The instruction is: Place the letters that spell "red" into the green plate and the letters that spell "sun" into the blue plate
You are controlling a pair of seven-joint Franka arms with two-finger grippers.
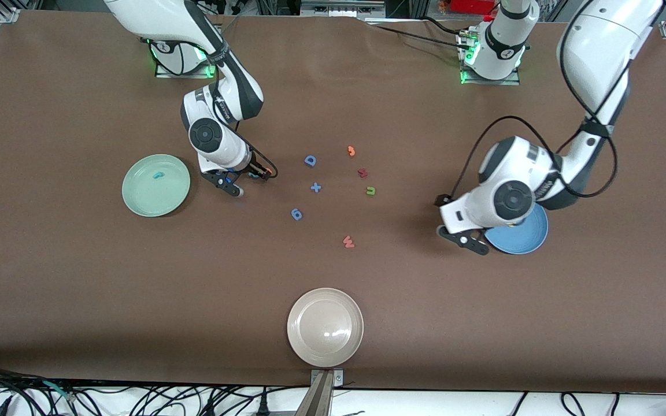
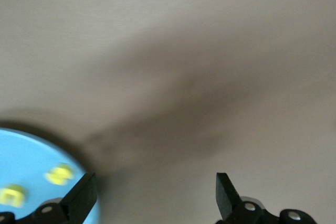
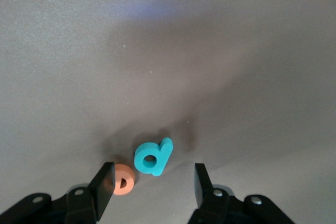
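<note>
right pincer (image 3: 149,182), fingers apart and grasping nothing, straddles the teal "d" (image 3: 153,156) on the tabletop (image 3: 210,51); the orange "e" (image 3: 124,179) touches one finger. left pincer (image 2: 152,192), released, is beside the blue plate (image 2: 26,161) that carries two yellow letters (image 2: 59,174).

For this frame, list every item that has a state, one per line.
green plate: holds one teal letter.
blue plate: holds two yellow letters, partly under the left arm.
beige plate: empty.
orange e: flat on the table, touching one finger of the right gripper.
teal d: flat, between the right gripper's fingers.
olive n: on the table.
left gripper: open, empty.
right gripper: straddling the d and e, not clamped.
</note>
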